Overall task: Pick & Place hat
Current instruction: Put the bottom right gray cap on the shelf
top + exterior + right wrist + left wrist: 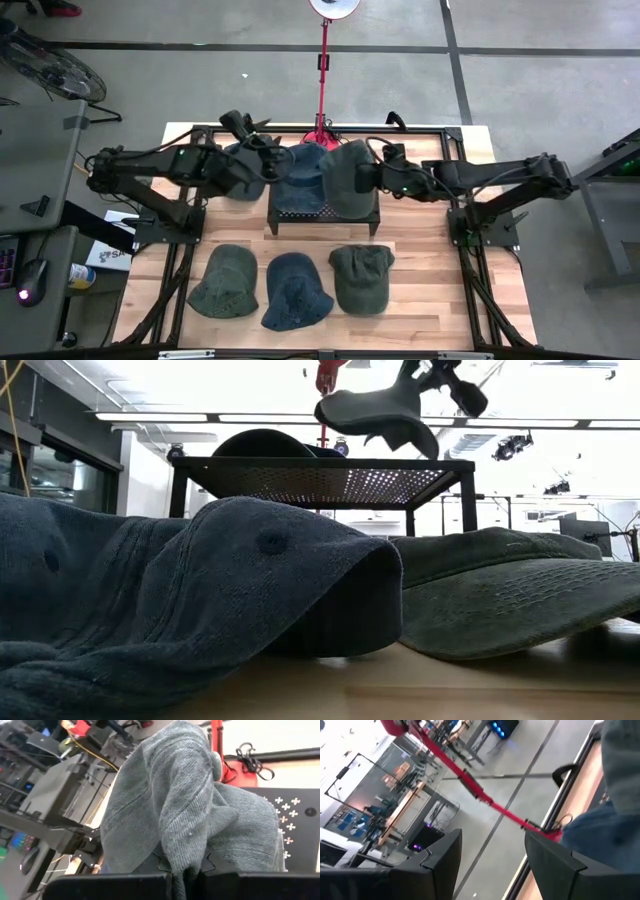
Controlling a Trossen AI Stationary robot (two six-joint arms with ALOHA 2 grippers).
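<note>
- Over the black rack, right side, the right gripper clamps a grey-green hat, lifted, not yet set down
- Left gripper hangs beside the rack, fingers apart, empty
- One blue hat already on the rack; three hats wait in front of it

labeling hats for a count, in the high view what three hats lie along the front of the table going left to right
green bucket hat → blue bucket hat → green cap
</note>
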